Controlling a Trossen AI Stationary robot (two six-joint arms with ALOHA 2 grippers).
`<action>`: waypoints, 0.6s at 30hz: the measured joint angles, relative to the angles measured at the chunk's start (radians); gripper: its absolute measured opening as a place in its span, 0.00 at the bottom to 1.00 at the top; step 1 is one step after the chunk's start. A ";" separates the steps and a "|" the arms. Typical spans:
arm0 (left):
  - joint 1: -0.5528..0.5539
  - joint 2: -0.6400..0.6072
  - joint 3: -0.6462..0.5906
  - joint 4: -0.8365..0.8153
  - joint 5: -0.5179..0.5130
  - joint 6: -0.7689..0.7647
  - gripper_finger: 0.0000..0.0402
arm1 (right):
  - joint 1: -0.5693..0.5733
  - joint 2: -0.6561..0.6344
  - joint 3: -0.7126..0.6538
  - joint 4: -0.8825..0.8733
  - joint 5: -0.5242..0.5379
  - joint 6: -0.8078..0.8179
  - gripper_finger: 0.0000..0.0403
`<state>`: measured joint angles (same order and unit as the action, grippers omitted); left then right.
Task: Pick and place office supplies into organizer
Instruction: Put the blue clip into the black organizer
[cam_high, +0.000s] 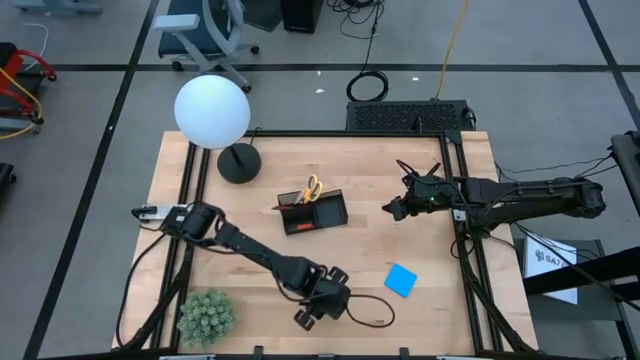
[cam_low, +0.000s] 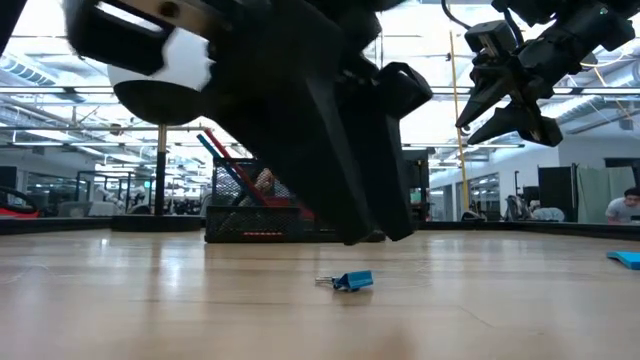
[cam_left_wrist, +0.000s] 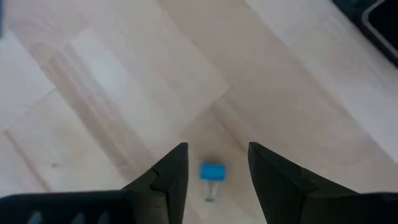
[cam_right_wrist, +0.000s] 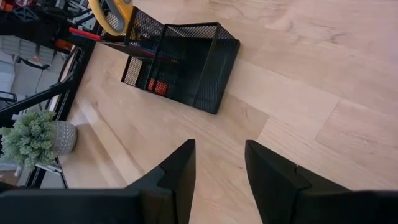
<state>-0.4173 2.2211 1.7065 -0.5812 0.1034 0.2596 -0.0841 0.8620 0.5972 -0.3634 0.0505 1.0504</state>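
A small blue clip (cam_left_wrist: 212, 172) with metal wire handles lies flat on the wood (cam_low: 350, 281). My left gripper (cam_left_wrist: 217, 152) hangs open just above it near the table's near edge (cam_high: 312, 316), one finger on either side and apart from it. The black mesh organizer (cam_high: 313, 211) stands mid-table and holds yellow-handled scissors (cam_high: 312, 188), pens and a red-orange piece (cam_right_wrist: 155, 86). My right gripper (cam_high: 392, 209) is open in the air to the organizer's right (cam_right_wrist: 219, 149). A blue note pad (cam_high: 401, 280) lies flat near the right.
A white globe lamp (cam_high: 212, 110) with a round black base (cam_high: 238, 162) stands far left. A green plant (cam_high: 205, 315) sits at the near left corner. A black cable loop (cam_high: 372, 311) trails beside my left gripper. Bare wood lies between the organizer and the note pad.
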 joint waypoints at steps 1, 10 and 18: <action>-0.002 0.000 0.000 0.000 0.001 0.000 0.40 | 0.000 0.000 0.000 0.000 0.000 0.000 0.32; 0.017 0.000 0.000 -0.020 -0.001 0.046 0.40 | 0.001 0.000 0.000 0.000 0.000 0.000 0.32; 0.025 0.002 -0.009 -0.031 0.023 0.078 0.40 | 0.001 0.000 0.000 0.000 0.000 -0.004 0.32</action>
<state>-0.3921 2.2230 1.6978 -0.6125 0.1263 0.3380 -0.0834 0.8620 0.5972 -0.3637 0.0505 1.0462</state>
